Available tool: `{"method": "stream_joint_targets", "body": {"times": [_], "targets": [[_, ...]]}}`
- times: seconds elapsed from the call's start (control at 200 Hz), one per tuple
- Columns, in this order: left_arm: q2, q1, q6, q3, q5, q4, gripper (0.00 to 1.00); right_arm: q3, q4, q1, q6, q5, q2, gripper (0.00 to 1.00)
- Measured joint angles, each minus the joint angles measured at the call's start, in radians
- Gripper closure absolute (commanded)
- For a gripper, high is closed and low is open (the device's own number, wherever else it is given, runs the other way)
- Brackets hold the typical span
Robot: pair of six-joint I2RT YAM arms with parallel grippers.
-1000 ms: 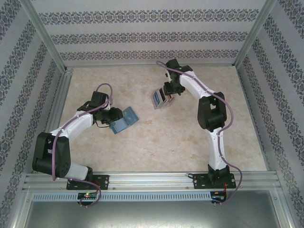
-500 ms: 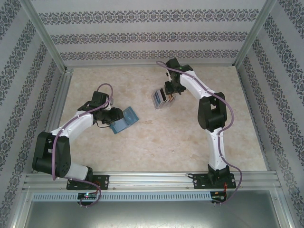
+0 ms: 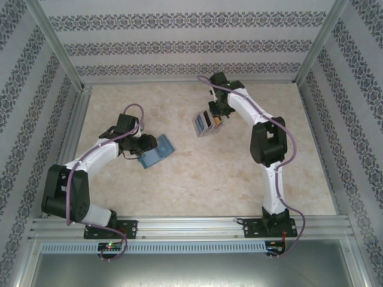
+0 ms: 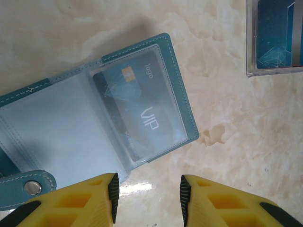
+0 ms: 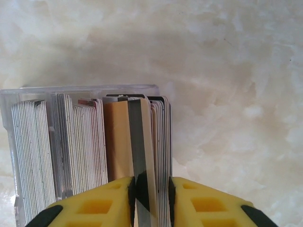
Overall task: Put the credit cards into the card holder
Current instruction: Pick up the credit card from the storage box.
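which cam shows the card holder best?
Left wrist: the card holder lies open and close up, with a VIP card in its clear sleeve and its snap tab visible. Top external gives it as a small teal shape by the left gripper.

Card holder [image 4: 52, 127] lies open; credit cards [image 5: 85, 146] stand upright.

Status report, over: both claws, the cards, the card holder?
Left claw open, at edge of open card holder. Right claw closing on tan card in clear box. One VIP card in holder. No obstacle seen.
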Motion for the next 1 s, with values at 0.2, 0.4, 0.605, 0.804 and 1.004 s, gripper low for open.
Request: {"method": "stream_joint_targets", "body": {"times": [0.2,0.4,0.605,0.804,1.004], "targets": [[0.009,-0.002,-0.003,0.0,0.0,0.0,0.59,0.001,-0.008,0.0,-0.005,0.0,-0.011,0.9],[0.01,-0.002,-0.004,0.0,0.0,0.0,0.59,0.008,-0.025,0.006,-0.006,0.007,-0.021,0.97],[0.014,-0.005,-0.003,0.0,-0.002,0.0,0.59,0.008,-0.027,-0.002,0.001,-0.048,-0.037,0.97],[0.02,-0.007,-0.003,0.0,-0.024,-0.001,0.59,-0.021,0.002,-0.015,0.027,-0.173,-0.097,0.98],[0.019,0.0,-0.003,0.0,-0.048,-0.001,0.6,-0.113,0.068,-0.014,0.059,-0.248,-0.202,0.98]]}}
